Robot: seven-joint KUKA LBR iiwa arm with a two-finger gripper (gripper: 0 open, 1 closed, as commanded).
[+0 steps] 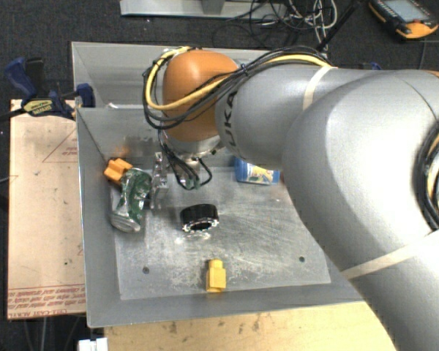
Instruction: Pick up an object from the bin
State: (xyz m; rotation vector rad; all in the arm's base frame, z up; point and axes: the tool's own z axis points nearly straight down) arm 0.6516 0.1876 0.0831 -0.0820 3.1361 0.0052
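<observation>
Five small things lie apart on the floor of the grey metal bin (271, 243). The arm (366, 167) reaches in from the right. Under its orange cover (194, 97) and a loop of yellow and black cables (149, 93) it ends at the jaws, which stand low over the left half of the bin, toward the back-left corner.

From where I stand the wrist hides most of them. Only a bit of pale metal shows below the cover, and whether the jaws are open or closed I cannot tell.

Nearest to them is a crushed can (132, 199), green and silver, lying on its side against the left wall. The visible metal of the jaws is just beside the can's upper right edge; whether the two touch cannot be made out.

A small orange piece (117, 170) lies just behind the can, at the foot of the same wall. A black ring-shaped thing (199, 219) with white flecks lies near the middle of the floor, a little to the front right of the jaws. A blue packet (254, 172) lies toward the back, partly under the arm. A yellow block (215, 276) sits alone near the front edge, well apart from the rest.
</observation>
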